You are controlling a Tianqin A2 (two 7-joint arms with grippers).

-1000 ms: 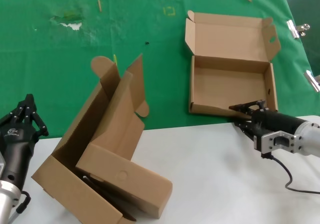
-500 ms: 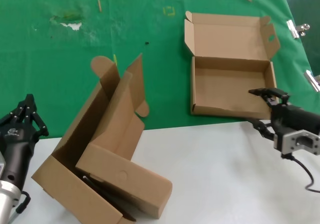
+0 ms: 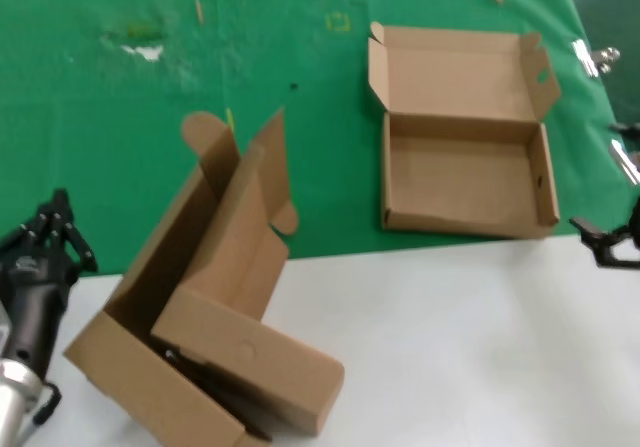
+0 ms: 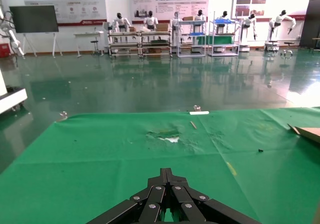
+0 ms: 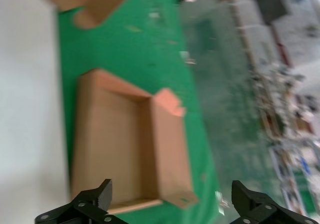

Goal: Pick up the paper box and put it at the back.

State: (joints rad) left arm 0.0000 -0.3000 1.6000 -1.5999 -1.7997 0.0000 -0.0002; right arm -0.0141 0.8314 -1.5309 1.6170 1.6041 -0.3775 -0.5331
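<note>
The paper box (image 3: 465, 172) is a shallow brown mailer lying on the green cloth (image 3: 150, 117) at the right, its lid open toward the back. It also shows in the right wrist view (image 5: 120, 149). My right gripper (image 3: 605, 182) is at the right edge of the head view, to the right of the box and apart from it. In the right wrist view the right gripper (image 5: 171, 189) is wide open and empty. My left gripper (image 3: 58, 205) is parked at the near left, shut and empty, and its closed fingers point over the cloth in the left wrist view (image 4: 166, 171).
A large deep cardboard box (image 3: 190, 267) stands tilted at the near left, across the cloth's edge and the white tabletop (image 3: 450, 337). A smaller box with a circle outline (image 3: 250, 352) leans in it. Metal clips (image 3: 590, 57) lie at the right edge.
My right gripper was at the paper box's front right corner. It opened, let go and drew back to the right. The box stayed in place. The left arm has not moved.
</note>
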